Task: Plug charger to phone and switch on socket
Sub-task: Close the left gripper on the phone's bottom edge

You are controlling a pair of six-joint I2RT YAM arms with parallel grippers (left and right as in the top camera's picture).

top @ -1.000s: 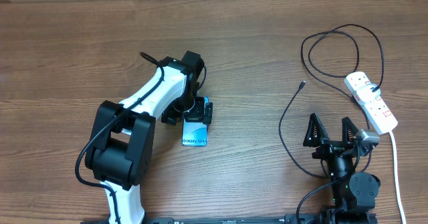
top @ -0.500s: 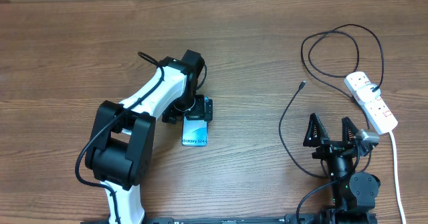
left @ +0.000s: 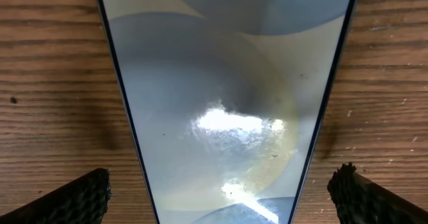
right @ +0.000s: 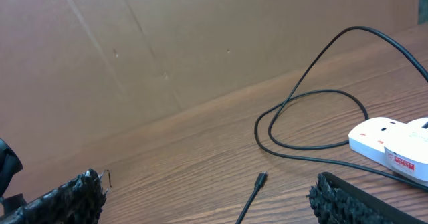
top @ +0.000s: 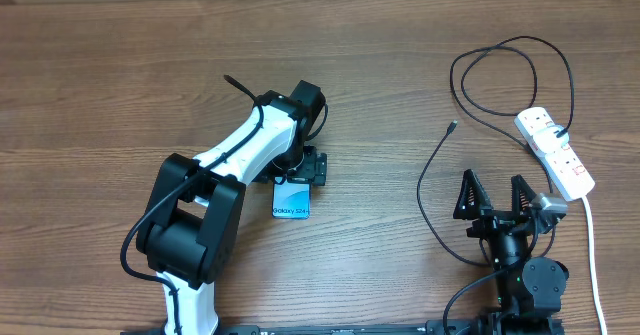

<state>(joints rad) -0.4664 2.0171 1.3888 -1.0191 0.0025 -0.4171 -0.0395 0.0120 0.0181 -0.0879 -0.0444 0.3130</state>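
Note:
The phone [top: 291,202] lies flat left of centre, its lit screen up, with "Galaxy S24+" at the near end. My left gripper [top: 299,168] hovers over its far end. In the left wrist view the screen [left: 227,97] fills the middle, and the open left gripper [left: 224,197] straddles it, each finger clear of an edge. The charger [top: 432,175] is a thin black cable looping from the socket [top: 555,152]; its plug tip [top: 453,127] lies free on the wood. My right gripper [top: 495,193] is open near the front, with the plug tip [right: 261,179] ahead between its fingers [right: 351,197].
A thick white cord [top: 592,250] runs from the socket toward the front right edge. The black cable makes a wide loop [top: 510,75] at the back right. A brown cardboard wall [right: 167,43] stands behind the table.
My left arm has swung a little to the right over the phone's far end. The phone, the cable and the right arm have not moved.

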